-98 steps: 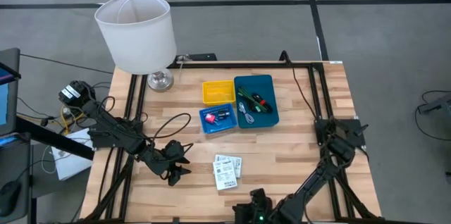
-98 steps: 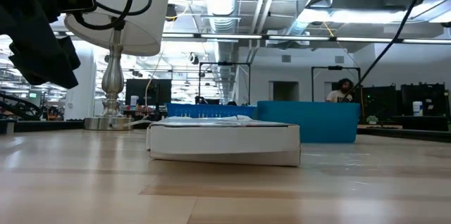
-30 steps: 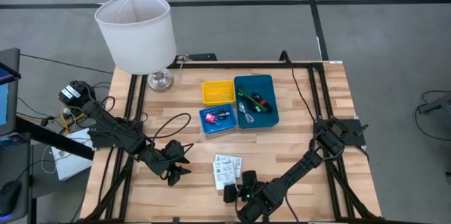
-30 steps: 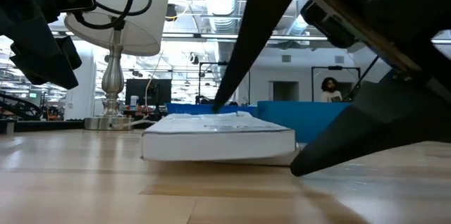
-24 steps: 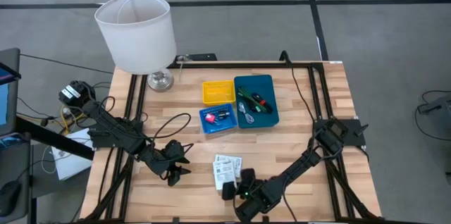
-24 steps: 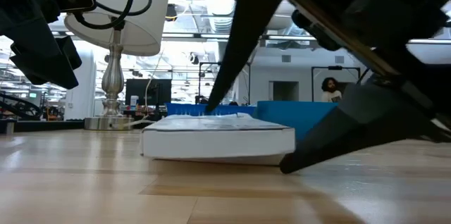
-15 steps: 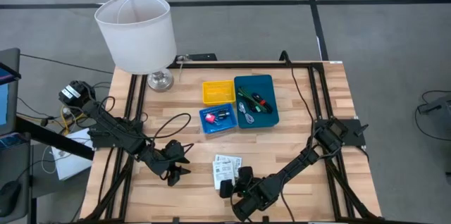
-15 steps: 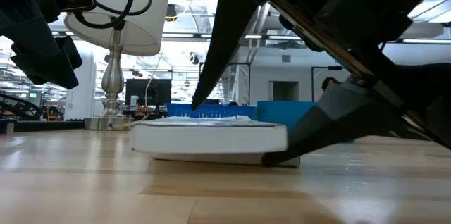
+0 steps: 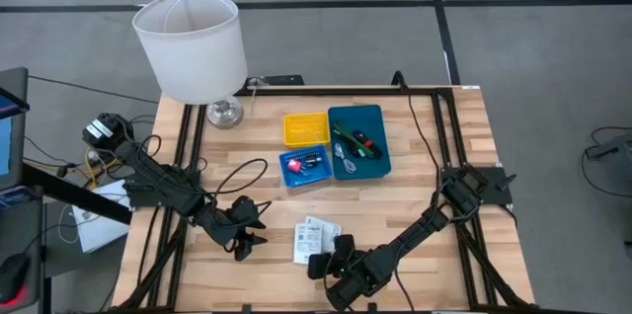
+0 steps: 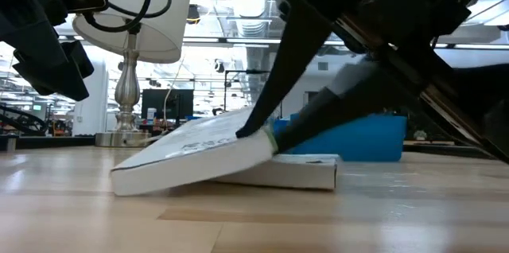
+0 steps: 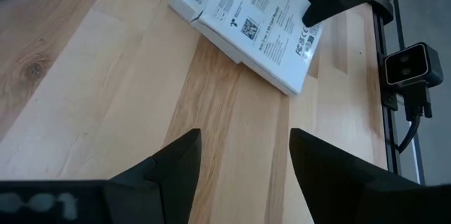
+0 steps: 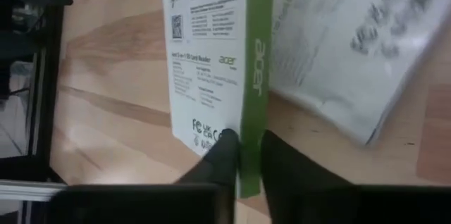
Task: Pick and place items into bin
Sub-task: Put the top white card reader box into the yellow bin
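Two white boxes near the counter's front edge: upper box (image 10: 191,157) tilted, pinched at its edge by right hand (image 9: 318,264); lower box (image 10: 306,172) flat. Left hand (image 9: 247,244) open, empty, nearby.

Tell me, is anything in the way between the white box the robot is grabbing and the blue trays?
Nothing visible. The right gripper pinches the edge of the top white box, tilting it up off the second box. Between them and the trays lies bare table. The left gripper waits off to the side.
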Robot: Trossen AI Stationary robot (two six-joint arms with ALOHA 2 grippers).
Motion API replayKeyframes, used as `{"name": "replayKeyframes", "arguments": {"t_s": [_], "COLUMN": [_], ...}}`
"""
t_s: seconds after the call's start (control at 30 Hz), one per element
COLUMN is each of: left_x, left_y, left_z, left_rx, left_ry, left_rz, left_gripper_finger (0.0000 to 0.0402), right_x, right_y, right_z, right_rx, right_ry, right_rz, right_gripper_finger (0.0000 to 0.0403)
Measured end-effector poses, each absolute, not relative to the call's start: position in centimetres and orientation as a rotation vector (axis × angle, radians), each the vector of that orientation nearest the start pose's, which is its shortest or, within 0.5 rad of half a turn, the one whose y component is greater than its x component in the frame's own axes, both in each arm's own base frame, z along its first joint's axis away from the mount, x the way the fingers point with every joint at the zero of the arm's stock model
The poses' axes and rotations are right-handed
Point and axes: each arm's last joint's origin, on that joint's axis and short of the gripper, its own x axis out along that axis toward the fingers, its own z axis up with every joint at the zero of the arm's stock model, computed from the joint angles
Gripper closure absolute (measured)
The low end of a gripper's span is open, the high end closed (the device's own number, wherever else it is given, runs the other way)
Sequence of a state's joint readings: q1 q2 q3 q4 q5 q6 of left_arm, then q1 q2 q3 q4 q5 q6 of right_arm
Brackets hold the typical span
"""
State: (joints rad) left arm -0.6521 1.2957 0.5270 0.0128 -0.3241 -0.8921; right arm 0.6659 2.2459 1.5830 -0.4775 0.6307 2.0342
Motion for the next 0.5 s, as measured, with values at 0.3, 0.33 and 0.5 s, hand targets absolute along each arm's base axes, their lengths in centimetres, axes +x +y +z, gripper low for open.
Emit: {"name": "replayKeyframes", "arguments": {"t_s": [0.3, 0.33, 0.5], "left_x": [19.3, 19.3, 19.3], "left_y": [-13.6, -13.6, -13.6], "left_z": [16.5, 16.5, 16.5], "left_rx": [-0.485, -0.485, -0.485], "left_ry": [0.743, 0.743, 0.743], "left_rz": [0.004, 0.004, 0.004], "left_gripper_finger": [0.0197, 0.0197, 0.0197], "right_x": [36.6, 36.6, 36.5], "right_y": [26.8, 26.9, 27.6], "right_z": [12.3, 12.4, 12.5], "right_rx": [1.186, 1.190, 1.216], "right_ry": [0.540, 0.540, 0.534], "right_rz": [-0.773, -0.768, -0.731], "right_gripper_finger": [0.0389, 0.0389, 0.0389]}}
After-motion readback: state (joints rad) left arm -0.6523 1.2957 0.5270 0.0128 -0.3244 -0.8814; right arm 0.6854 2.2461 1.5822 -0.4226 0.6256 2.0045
